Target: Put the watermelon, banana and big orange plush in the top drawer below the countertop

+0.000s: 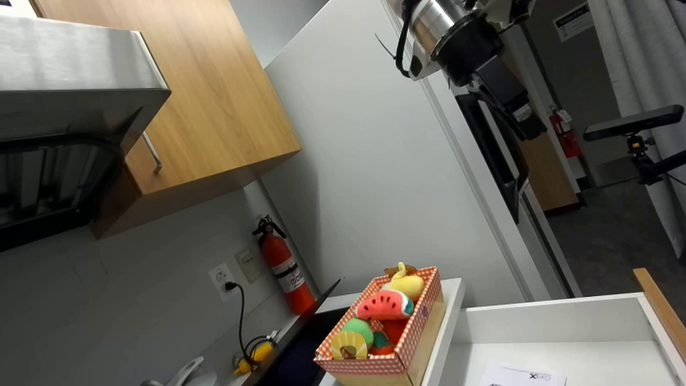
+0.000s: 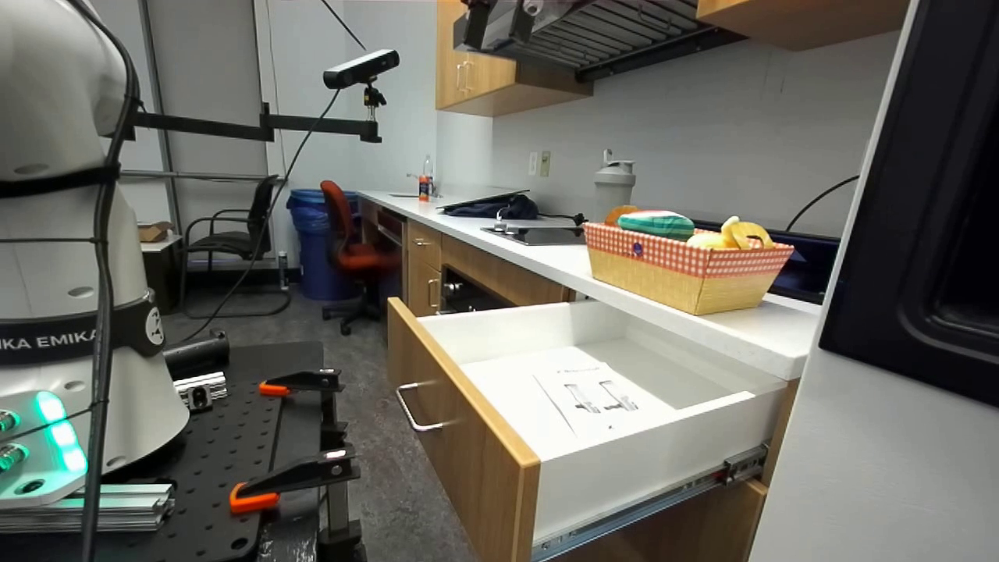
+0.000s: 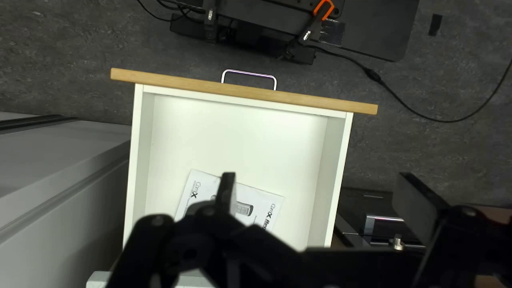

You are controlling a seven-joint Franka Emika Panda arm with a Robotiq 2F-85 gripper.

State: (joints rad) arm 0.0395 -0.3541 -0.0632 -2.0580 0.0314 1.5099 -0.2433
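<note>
My tool is spread wide and holds nothing, well above the basket and off to one side of it. The watermelon sits in the basket, showing above its edge; what I take for the banana lies just beside it there. The big orange plush I can't pick out for certain. Lower than the basket, the top drawer stands open.

The watermelon looks like plush, so I expect it light, soft and hard to harm, with a surface that should cling rather than slide. I'd take it across its thickness at mid-length, reaching down into the basket, with a modest squeeze. The banana should squash too; I'd trust its thick body over the thin curved tip.
</note>
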